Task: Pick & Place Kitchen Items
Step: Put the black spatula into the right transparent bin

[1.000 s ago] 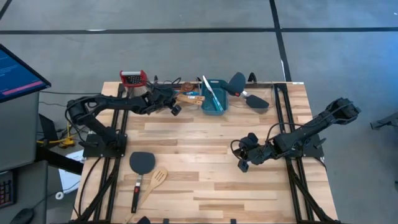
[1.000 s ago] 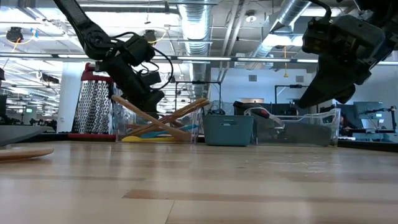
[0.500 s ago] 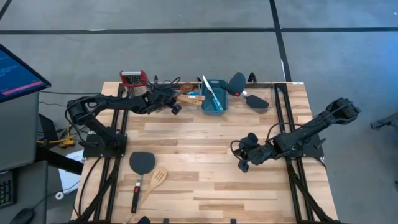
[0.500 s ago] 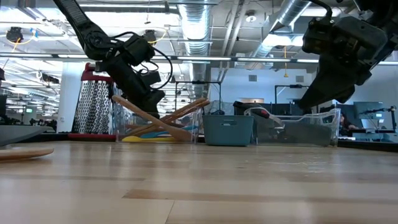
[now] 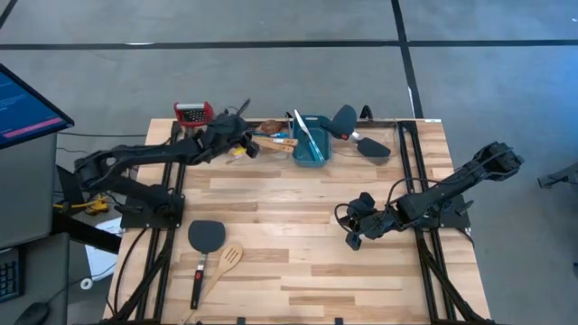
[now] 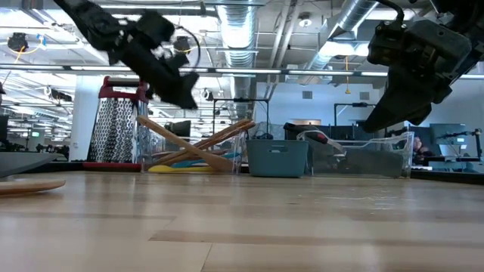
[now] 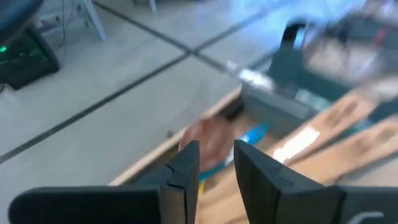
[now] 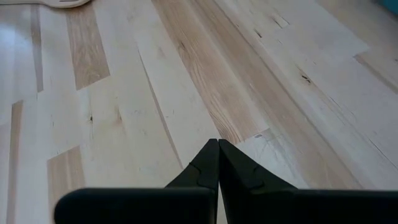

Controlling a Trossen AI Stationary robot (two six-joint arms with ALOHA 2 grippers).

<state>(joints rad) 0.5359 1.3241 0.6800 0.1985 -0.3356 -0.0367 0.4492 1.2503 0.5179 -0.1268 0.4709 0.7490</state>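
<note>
Several kitchen items, pale wooden, blue, yellow and dark brown, lie crossed in a clear bin at the table's far edge. My left gripper hovers above that bin, open, with nothing between its fingers. A black spatula and a pale slotted spatula lie flat on the table at the near left. My right gripper stays shut over bare table at the right, holding nothing.
A teal tub stands right of the bin. Beyond it, another clear bin holds dark utensils. A red-topped box grater stands at the far left. The table's middle is bare wood.
My left gripper has risen from the crossed utensils in the clear bin and now hangs well above them, tipped closer to level. The utensils lie as they did. My right arm has kept still.
</note>
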